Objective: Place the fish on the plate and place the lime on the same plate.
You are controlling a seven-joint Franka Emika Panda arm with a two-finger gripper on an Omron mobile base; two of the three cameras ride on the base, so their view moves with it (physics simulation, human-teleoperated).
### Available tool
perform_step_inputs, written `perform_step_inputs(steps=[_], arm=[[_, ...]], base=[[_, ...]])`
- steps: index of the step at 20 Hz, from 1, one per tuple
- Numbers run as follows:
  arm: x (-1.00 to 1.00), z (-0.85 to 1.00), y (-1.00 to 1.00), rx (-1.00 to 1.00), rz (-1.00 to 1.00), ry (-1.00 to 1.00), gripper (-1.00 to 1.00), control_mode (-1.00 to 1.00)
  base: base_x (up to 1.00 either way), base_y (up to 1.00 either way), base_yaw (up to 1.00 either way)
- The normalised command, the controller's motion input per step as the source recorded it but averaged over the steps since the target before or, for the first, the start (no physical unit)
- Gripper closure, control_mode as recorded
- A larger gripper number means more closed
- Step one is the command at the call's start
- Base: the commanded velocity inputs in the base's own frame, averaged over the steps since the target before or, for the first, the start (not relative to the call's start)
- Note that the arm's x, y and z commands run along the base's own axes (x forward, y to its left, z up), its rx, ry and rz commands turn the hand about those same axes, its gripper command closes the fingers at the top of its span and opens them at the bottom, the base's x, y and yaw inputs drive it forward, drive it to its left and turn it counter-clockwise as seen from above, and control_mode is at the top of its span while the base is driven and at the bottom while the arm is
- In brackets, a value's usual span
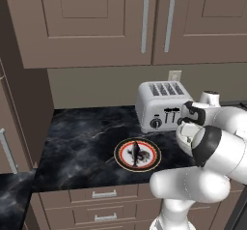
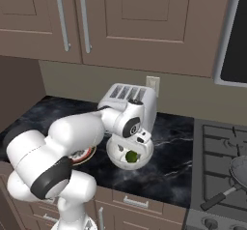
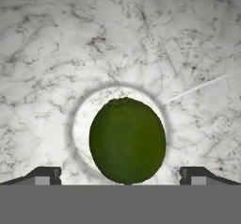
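The plate (image 1: 126, 147), with its dark rim, red-orange ring and white centre, lies near the counter's front edge. The dark fish (image 1: 136, 152) lies across its middle. To its right stands a deep white speckled bowl (image 2: 116, 155) holding the green lime (image 2: 130, 156). My gripper (image 2: 135, 148) reaches down into this bowl from above. In the hand view the lime (image 3: 127, 140) sits on the bowl's floor, close below the hand. My gripper (image 3: 120, 176) is open, a dark fingertip (image 3: 45, 175) on either side of the lime and not touching it.
A silver toaster (image 1: 161, 106) stands against the wall just behind the bowl. A stove with a black frying pan (image 2: 239, 168) lies to the right. A slice of the plate (image 2: 83, 155) shows behind my forearm. Wall cabinets hang overhead.
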Motion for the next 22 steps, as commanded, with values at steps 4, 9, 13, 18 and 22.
perform_step_inputs(steps=[4, 9, 13, 18, 22], arm=[[0.00, -0.11, 0.00, 0.00, 0.00, 0.06, -1.00, -1.00], [0.00, -0.09, -0.01, 0.00, 0.00, 0.02, -1.00, -1.00], [0.04, -0.11, 0.00, 0.00, 0.00, 0.00, -1.00, -1.00], [0.10, -0.17, 0.00, 0.00, 0.00, 0.00, -1.00, -1.00], [0.03, -0.07, 0.00, 0.00, 0.00, 0.00, -1.00, -1.00]], base=[[0.00, 0.00, 0.00], [0.00, 0.00, 0.00], [0.00, 0.00, 0.00], [0.00, 0.00, 0.00], [0.00, 0.00, 0.00]])
